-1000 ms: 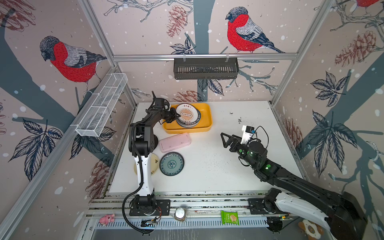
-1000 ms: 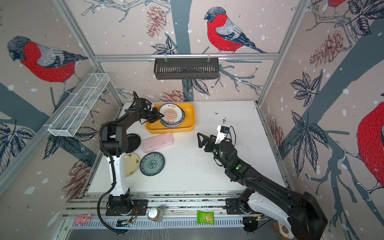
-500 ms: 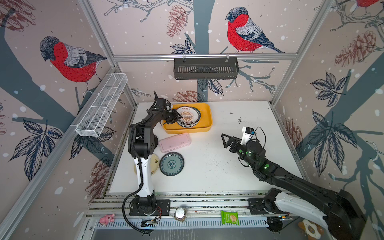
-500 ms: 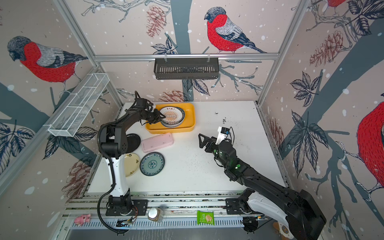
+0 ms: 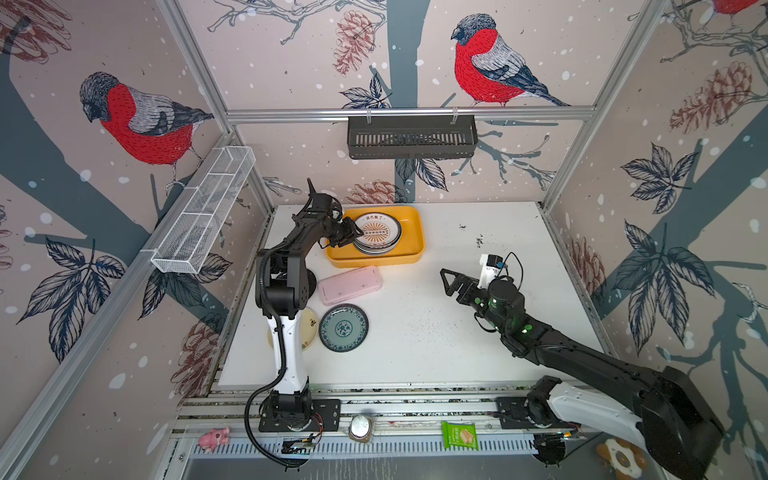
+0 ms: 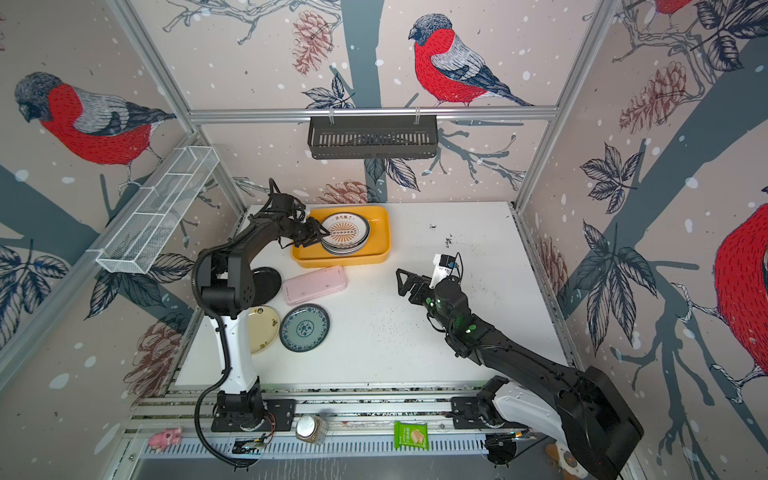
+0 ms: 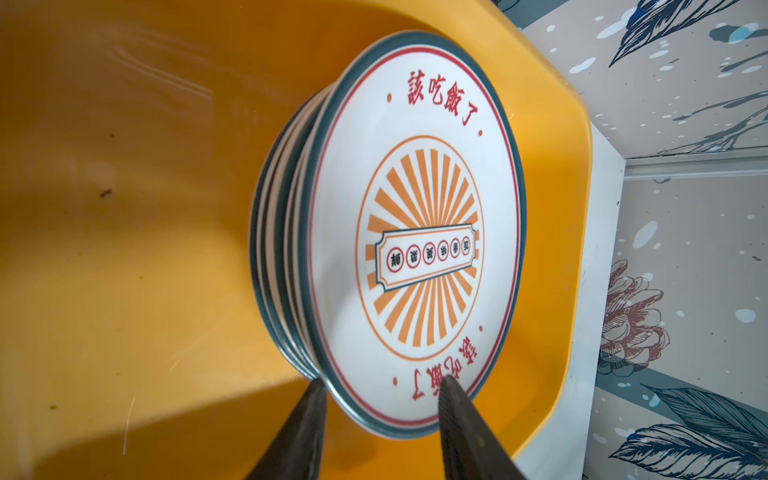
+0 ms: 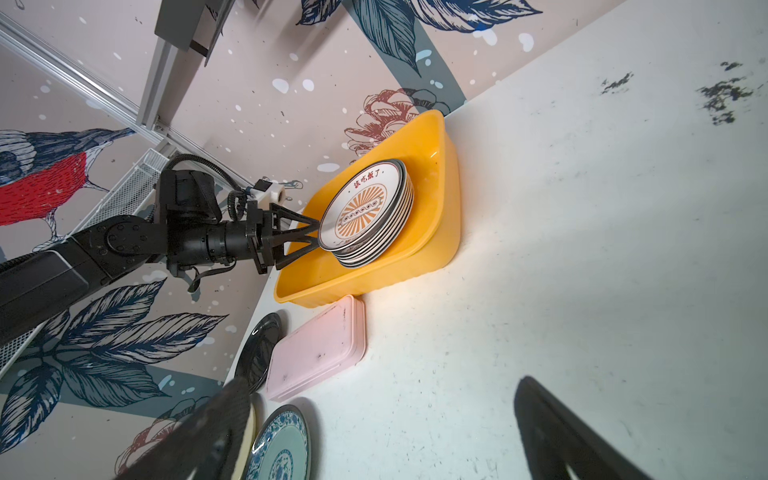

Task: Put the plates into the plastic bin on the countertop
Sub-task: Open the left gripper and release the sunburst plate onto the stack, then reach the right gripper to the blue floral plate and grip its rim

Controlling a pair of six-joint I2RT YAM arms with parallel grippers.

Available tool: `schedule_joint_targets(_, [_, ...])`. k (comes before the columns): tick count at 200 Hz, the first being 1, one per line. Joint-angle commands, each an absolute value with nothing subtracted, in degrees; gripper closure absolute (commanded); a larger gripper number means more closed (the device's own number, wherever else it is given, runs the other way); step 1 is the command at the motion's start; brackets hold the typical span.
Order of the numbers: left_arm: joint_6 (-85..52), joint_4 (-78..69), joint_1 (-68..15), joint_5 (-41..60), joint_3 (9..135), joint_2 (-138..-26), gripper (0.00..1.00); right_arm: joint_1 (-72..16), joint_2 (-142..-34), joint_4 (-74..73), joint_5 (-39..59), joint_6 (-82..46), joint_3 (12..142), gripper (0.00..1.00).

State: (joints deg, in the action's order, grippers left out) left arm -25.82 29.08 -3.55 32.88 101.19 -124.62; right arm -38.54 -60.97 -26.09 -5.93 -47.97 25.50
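Left tool (image 8: 318, 236): jaws apart, straddling the near rim of the top plate (image 7: 415, 232). One tip is over the printed face and the other is beneath the rim, against the stack's edge. A gap shows, so there is no pinch.
Right tool (image 5: 444, 282): jaws wide apart and empty, hovering over bare desk (image 5: 457, 345), well apart from every plate.
Stack (image 5: 376, 239): sunburst plates piled inside the bin, with the top plate uppermost, face up.
Bin (image 5: 374, 262): yellow-orange, on the desk's far left by the back wall.
Teal plate (image 5: 343, 327): flat on the desk, front left, outside the bin.
Cream plate (image 6: 264, 328): just beside the teal one, partly behind the left arm.
Black plate (image 6: 266, 284): beside the box, behind the left arm.
Box (image 5: 350, 284): pink, between the bin and the teal plate.
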Motion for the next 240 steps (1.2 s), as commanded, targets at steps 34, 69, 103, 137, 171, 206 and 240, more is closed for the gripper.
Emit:
schedule_joint_targets(34, [-20.51, 31.3, -4.7, 30.38, 103.85, -123.53, 0.48, -38.23, -61.86, -28.05, -4.59, -48.25, 26.45, 0.0])
schedule_joint_targets(69, [-18.98, 26.83, -5.66, 25.86, 99.12, -118.05, 0.39, -38.36, -62.26, -28.34, -4.31, -48.58, 26.89, 0.0])
schedule_joint_targets(103, [-17.33, 15.28, -6.65, 20.02, 85.67, -104.69, 0.22, -39.18, -64.29, -28.48, -4.02, -49.11, 28.18, 0.0])
schedule_joint_targets(137, [-15.67, 8.53, -7.02, 10.35, 75.32, -90.53, 0.06, -40.83, -68.56, -28.52, -1.87, -49.97, 31.49, 0.0])
schedule_joint_targets(171, [-17.13, 5.46, -7.02, 4.91, 67.75, -77.5, 0.04, -43.79, -75.49, -27.33, 1.36, -50.52, 37.0, 0.0])
schedule_joint_targets(206, [-20.29, 12.21, -6.94, 0.41, 62.02, -67.73, 0.04, -45.87, -84.28, -26.71, 8.91, -53.2, 41.84, 0.0])
schedule_joint_targets(240, [-20.66, 13.44, -6.59, -1.35, 53.06, -57.93, 0.04, -48.58, -92.71, -25.85, 12.75, -54.71, 47.63, 0.0])
